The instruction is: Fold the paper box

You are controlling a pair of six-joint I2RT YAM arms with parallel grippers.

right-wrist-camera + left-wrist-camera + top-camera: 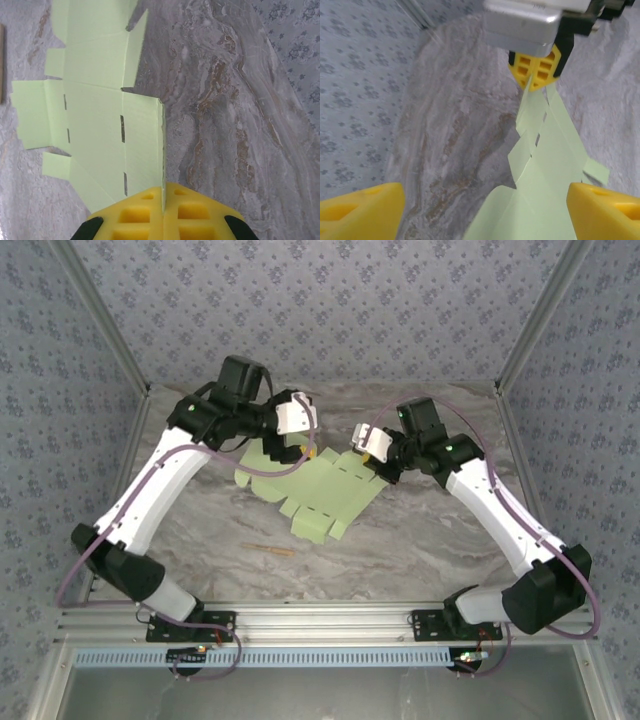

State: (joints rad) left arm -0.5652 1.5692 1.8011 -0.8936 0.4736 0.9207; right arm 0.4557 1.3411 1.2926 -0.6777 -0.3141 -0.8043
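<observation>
The right gripper [163, 196] has its yellow fingers [195, 215] pressed together on one edge of the box [95, 125], and that edge stands up as a flap. The bottom of the frame cuts off the rest of the fingers.

The left gripper [485, 202] has its fingers [365, 210] wide apart, with only the tips in frame. Pale green card runs between them, but I cannot tell whether either finger touches it.

From above, the box lies unfolded mid-table [420, 550], with both grippers hiding part of its far end. A thin stick [268, 550] lies near its near edge, apart from it.
</observation>
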